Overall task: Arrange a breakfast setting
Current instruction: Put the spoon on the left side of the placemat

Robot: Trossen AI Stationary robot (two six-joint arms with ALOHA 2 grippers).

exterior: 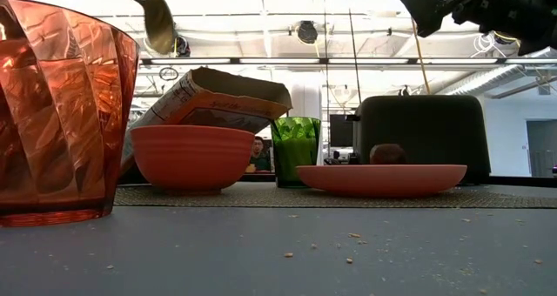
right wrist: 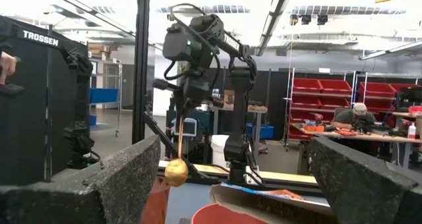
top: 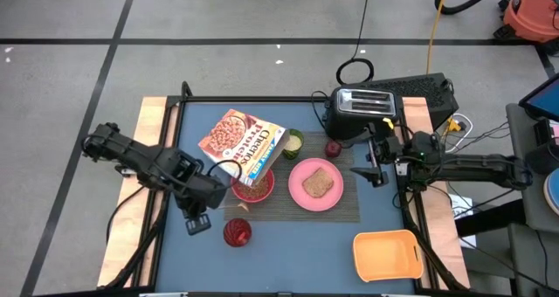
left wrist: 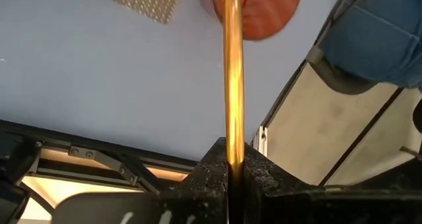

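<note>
The left gripper [top: 212,195] is clamped tight on the spoon [left wrist: 232,72] just beside the pink-red bowl [top: 252,185], probably to lay it there, while the right gripper [top: 374,168] hangs wide open and empty, well apart from the bowl.

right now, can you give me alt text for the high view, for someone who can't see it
Overhead view of a blue table: the left gripper, shut on a spoon, is beside a pink-red bowl on a striped placemat. A pink plate holds toast, with a Cheerios box, apple and toaster behind. The right gripper waits open right of the plate.
</note>
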